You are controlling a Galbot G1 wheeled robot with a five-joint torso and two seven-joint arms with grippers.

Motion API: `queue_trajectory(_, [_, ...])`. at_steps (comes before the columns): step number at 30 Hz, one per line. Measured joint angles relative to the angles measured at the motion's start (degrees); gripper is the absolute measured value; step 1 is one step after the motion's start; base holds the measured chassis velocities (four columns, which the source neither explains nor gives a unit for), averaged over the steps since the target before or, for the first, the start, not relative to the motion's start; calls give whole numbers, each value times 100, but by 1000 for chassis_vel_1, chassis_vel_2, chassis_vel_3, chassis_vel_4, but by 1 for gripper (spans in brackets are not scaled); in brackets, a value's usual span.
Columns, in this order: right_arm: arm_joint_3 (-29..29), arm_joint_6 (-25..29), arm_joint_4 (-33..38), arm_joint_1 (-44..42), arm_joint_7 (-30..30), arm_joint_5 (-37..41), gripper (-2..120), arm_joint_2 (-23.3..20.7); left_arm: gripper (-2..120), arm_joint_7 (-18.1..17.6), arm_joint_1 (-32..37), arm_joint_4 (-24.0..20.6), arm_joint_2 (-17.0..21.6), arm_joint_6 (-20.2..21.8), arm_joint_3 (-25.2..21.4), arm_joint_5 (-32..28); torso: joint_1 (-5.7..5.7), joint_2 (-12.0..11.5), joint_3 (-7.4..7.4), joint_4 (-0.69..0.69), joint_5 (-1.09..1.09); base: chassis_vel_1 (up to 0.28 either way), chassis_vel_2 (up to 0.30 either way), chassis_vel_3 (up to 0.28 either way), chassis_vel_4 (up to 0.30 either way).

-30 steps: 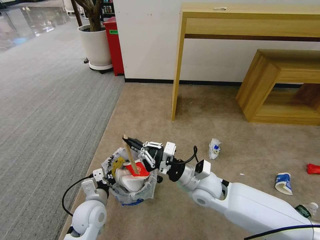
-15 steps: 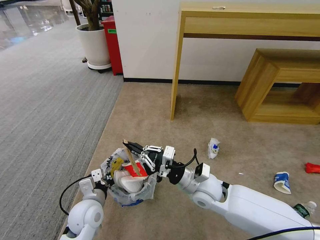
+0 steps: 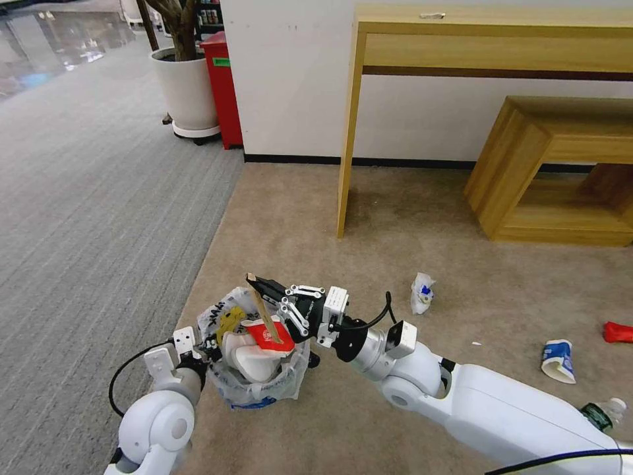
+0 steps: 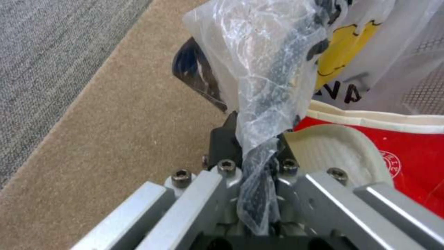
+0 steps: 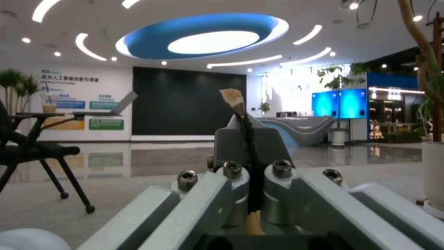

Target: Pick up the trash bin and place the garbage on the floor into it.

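My right jaws (image 3: 258,285) pinch the wooden stick (image 3: 264,313) above the trash bin (image 3: 258,369), whose bag my left jaws (image 3: 210,344) clamp.

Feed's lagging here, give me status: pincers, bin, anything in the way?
Left pincer shut on trash bin bag rim. Right pincer shut on wooden stick, over the bin. Paper cups, red wrapper on floor. Nothing in the way.
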Motion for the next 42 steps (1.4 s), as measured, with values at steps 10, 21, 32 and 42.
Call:
queue_trajectory(10, [-51, -30, 67, 10, 54, -4, 0, 43, 0, -71, 4, -92, 40, 25, -28, -123, 0, 0, 0, 0, 0, 0, 0, 0, 0])
queue_trajectory(21, [-226, -39, 103, 87, 60, 5, 0, 97, 0, -207, -23, -213, 91, 83, -69, -371, 0, 0, 0, 0, 0, 0, 0, 0, 0])
queue_trajectory(32, [-420, -57, 106, 178, 94, 21, 0, 165, 0, -419, -121, -182, 161, 128, -107, -654, 0, 0, 0, 0, 0, 0, 0, 0, 0])
queue_trajectory(42, [-557, -43, -74, 195, 75, -62, 0, 177, 0, -465, -130, -256, 209, 131, -107, -734, -1, 0, 0, 0, 0, 0, 0, 0, 0])
